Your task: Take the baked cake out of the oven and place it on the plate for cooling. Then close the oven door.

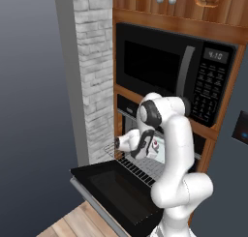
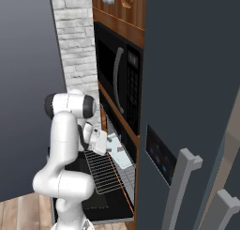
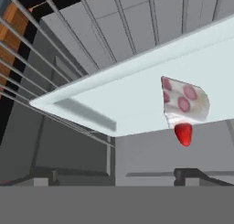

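Note:
The oven [image 1: 127,107] sits in brown wood cabinetry with its oven door [image 1: 116,187] folded down flat. A wire rack [image 1: 140,168] is slid out over the door. On it lies a pale plate [image 3: 114,104] carrying the cake [image 3: 185,102], a white slice with pink spots and a red strawberry; the cake [image 1: 155,145] also peeks out beside the hand. My gripper [image 3: 116,176] is open, its dark fingertips [image 3: 196,175] wide apart, a short way from the plate's edge and not touching it. From the sides my gripper [image 1: 147,148] [image 2: 107,144] reaches into the oven mouth. The plate is in view.
A black microwave [image 1: 160,66] with a keypad sits directly above the oven. A white brick column [image 1: 94,76] stands to the left. On the right a tall dark grey appliance [image 2: 187,83] with grey handles [image 2: 180,187] is close by. Wooden floor [image 1: 72,224] lies below the door.

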Available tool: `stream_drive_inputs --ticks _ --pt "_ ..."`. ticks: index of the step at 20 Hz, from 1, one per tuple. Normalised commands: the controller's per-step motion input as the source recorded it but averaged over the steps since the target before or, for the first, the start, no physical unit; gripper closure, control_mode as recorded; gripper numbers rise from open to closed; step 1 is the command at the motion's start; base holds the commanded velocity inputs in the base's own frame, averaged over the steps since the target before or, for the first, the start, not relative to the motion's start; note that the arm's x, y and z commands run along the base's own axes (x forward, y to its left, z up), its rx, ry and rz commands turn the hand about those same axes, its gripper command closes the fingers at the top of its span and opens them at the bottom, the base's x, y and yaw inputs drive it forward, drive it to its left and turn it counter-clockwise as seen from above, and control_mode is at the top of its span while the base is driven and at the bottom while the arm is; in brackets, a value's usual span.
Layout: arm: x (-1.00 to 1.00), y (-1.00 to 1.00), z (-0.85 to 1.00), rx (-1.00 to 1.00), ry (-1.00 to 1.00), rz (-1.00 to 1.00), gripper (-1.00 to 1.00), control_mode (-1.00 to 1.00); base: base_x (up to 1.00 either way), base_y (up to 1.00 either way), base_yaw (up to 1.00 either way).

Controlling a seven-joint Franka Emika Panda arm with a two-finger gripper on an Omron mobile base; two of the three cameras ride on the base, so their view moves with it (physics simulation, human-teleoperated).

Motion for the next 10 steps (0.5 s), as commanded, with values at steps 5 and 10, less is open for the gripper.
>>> stream_drive_inputs --ticks 5,10 --pt "0.25 -0.2 -0.32 0.0 0.0 0.05 -1.0 -1.0 0.0 0.0 0.0" --pt "0.28 -0.17 -0.25 0.0 0.0 0.07 -1.0 -1.0 0.0 0.0 0.0"
